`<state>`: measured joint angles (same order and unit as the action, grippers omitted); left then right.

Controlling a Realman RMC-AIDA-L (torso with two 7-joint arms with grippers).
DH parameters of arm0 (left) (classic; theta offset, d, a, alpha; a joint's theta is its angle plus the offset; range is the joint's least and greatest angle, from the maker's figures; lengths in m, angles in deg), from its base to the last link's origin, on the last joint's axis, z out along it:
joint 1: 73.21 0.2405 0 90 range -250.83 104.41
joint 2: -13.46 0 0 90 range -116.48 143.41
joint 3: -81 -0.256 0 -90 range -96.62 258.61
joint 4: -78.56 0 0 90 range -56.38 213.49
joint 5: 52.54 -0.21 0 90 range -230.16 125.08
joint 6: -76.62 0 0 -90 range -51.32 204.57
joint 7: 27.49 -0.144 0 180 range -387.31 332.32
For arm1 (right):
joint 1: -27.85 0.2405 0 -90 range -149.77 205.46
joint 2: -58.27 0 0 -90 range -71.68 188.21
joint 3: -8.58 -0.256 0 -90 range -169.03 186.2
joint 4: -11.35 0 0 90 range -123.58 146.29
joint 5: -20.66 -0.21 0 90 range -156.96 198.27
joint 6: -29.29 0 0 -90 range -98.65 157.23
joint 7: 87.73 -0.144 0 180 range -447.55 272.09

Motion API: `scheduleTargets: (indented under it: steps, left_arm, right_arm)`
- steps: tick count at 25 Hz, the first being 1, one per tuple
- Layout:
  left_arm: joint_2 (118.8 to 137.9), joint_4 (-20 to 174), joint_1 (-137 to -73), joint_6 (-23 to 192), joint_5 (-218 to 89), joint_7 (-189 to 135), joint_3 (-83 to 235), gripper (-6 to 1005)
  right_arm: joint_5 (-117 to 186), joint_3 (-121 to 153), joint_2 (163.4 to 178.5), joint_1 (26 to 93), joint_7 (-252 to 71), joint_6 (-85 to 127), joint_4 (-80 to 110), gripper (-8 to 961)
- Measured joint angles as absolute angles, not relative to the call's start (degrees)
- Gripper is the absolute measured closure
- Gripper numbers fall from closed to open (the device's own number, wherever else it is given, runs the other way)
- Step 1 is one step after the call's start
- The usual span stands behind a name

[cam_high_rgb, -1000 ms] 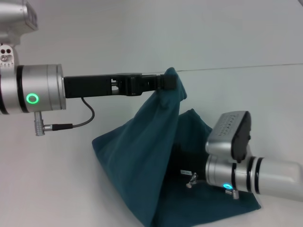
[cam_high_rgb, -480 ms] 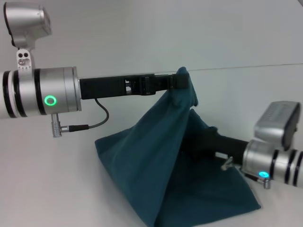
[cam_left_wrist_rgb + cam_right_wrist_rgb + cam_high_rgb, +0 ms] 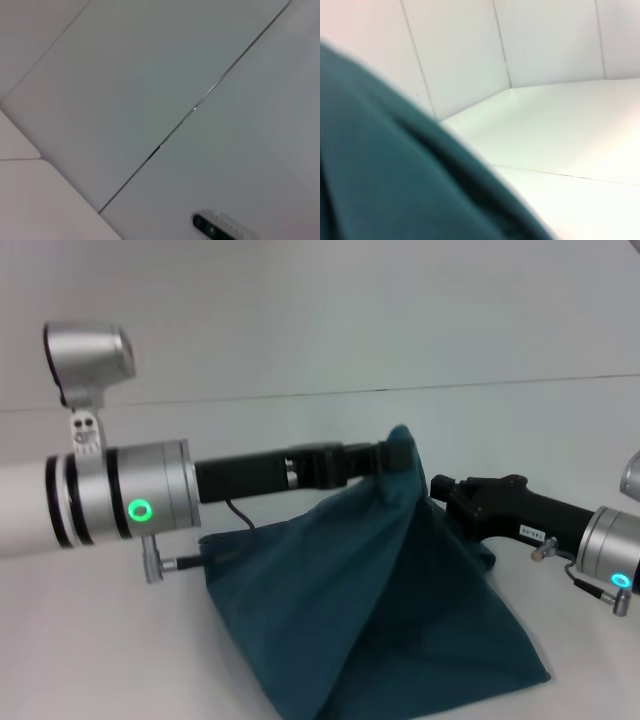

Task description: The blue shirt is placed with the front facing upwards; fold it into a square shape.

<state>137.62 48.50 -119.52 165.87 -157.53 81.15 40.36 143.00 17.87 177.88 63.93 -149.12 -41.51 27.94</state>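
My left gripper (image 3: 398,458) had its fingers clamped on a peak of the blue shirt (image 3: 370,610), tenting it above the bench (image 3: 100,640) at frame centre. My right gripper (image 3: 445,492) sat just right of that peak, nearer the slope; its fingers I couldn't tell.

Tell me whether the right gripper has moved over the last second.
Yes. In the head view the right gripper has drawn out from the blue shirt toward the robot's right and risen closer to the table's back edge, by the lifted peak.
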Motion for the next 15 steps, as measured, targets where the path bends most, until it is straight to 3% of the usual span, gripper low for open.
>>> scheduleTargets:
  steps: [10,15]
  left_arm:
    - [137.98,55.3,-119.3,163.5,-157.1,75.4,39.5,799]
    - [137.74,54.6,-117.5,164.6,-156.2,75.1,40.2,613]
  right_arm:
    - [143.2,18.2,177.87,64.4,-152.6,-41.8,32.1,938]
    - [143.3,21.7,177.77,64.2,-156.9,-42.3,35.2,938]
